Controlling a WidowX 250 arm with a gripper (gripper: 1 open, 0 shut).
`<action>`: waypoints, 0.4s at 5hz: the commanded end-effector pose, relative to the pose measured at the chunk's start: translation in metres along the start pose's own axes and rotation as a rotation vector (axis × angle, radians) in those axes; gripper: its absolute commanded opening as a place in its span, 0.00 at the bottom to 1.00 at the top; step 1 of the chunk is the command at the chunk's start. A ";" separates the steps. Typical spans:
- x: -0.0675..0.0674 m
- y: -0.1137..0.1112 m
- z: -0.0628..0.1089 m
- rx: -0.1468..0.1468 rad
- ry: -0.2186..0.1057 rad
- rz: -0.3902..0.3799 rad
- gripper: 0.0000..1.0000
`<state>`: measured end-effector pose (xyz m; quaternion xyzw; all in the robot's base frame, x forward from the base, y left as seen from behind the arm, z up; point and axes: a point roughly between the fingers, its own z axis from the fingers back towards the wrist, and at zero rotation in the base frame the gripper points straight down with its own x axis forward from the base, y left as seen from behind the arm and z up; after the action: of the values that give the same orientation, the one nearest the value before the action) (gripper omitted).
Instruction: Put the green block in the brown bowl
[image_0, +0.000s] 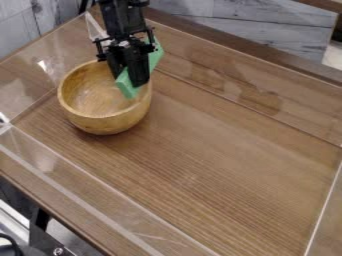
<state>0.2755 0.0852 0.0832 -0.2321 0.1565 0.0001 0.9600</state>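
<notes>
Item: green block (138, 76). A bright green bar, tilted, hanging in the black gripper (134, 78) over the bowl's rim at about 2 o'clock of the bowl's centre. Its lower end is dipping toward the rim's inner side; whether it is touching the wood cannot be told from this view. The jaws are clenching on the block, one dark finger crossing its face.

Item: brown bowl (94, 105). A round, thick-walled wooden bowl, sitting at about 10 o'clock of the table's middle. Its golden inside is showing bare; nothing is lying in it.

Progress, as judged: pickup and carry are looking done, since the block is off the table and over the bowl's edge. Release is remaining, and perhaps a small shift toward the bowl's centre first, so the bar is falling inside and not tipping off the rim.

Item: arm. A black arm coming down from 12 o'clock of the picture, its wrist leaning so the gripper is pointing steeply downward toward the bowl.

Item: wooden table (227, 160). Glossy brown boards, spreading out toward 5 o'clock.
</notes>
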 end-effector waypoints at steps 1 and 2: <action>0.003 -0.002 0.018 0.017 -0.057 -0.022 0.00; 0.002 -0.002 0.018 0.014 -0.054 -0.025 0.00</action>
<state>0.2743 0.0854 0.0834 -0.2356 0.1590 -0.0016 0.9588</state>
